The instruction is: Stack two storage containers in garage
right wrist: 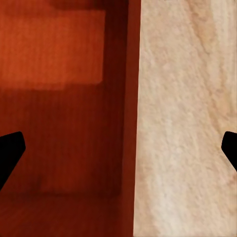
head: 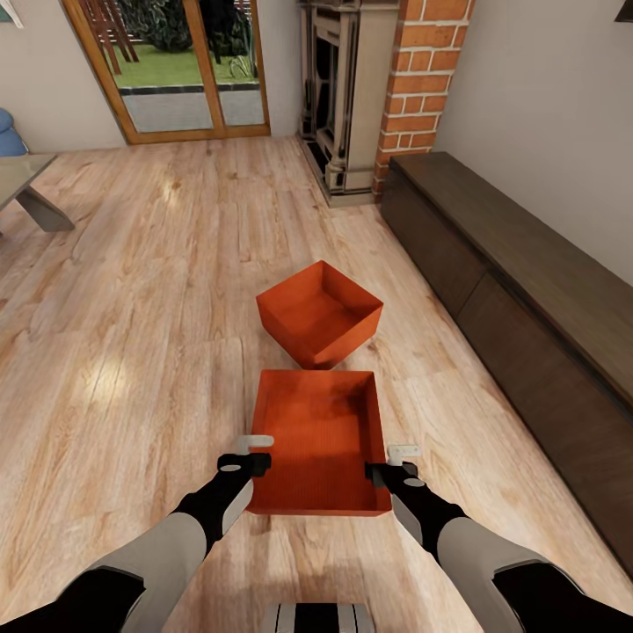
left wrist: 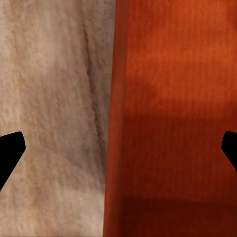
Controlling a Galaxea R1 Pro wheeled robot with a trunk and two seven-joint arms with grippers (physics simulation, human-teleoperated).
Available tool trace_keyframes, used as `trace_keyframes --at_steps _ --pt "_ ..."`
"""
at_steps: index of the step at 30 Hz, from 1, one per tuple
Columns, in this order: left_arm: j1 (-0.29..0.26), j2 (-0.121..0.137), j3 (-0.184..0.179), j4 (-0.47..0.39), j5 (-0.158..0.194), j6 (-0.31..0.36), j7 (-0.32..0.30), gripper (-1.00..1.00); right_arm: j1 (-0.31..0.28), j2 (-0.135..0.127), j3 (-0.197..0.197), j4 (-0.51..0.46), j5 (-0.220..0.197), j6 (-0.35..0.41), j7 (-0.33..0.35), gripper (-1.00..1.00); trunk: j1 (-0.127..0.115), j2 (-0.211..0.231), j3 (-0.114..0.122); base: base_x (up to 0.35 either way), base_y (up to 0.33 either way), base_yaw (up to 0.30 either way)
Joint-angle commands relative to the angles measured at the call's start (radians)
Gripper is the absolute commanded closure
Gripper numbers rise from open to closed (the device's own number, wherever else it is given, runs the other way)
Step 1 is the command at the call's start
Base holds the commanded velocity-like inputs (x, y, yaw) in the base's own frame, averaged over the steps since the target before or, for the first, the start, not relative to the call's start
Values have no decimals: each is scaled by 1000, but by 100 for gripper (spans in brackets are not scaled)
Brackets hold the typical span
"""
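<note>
Two orange-red open-topped storage containers lie on the light wood plank floor of the living room. The near container (head: 321, 440) sits square just ahead of me. The far container (head: 321, 312) is turned at an angle right behind it. My left gripper (head: 257, 450) is open and straddles the near container's left wall (left wrist: 116, 123), one finger (left wrist: 10, 153) over the floor side. My right gripper (head: 393, 462) is open astride the right wall (right wrist: 131, 123), its fingertips (right wrist: 229, 148) spread wide. Neither gripper has closed on a wall.
A long low dark-wood cabinet (head: 527, 290) runs along the right wall. A red-brick column (head: 422, 79) and fireplace (head: 347, 97) stand at the back. A glass door (head: 176, 61) is at the far left, and a table (head: 22, 176) juts in at the left edge.
</note>
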Motion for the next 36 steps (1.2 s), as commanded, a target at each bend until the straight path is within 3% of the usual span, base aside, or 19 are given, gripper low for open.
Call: trace_keyframes --at_steps 1,4,24,36 --pt "0 1 -7 -2 10 5 7 -100 -1 0 9 1 -10 -4 -4 -100 0 0 -1 0 0 0" --pt "0 1 -5 -2 10 5 7 -100 -1 0 9 1 -10 -3 -4 -100 0 0 -1 0 0 0" --pt "0 6 -4 -2 10 5 7 -100 -1 1 9 1 -12 -5 -4 -100 77 -140 -63 0 0 0" --pt "0 6 -4 -2 10 5 7 -100 -1 0 9 1 -12 -5 -4 -100 77 -140 -63 0 0 0"
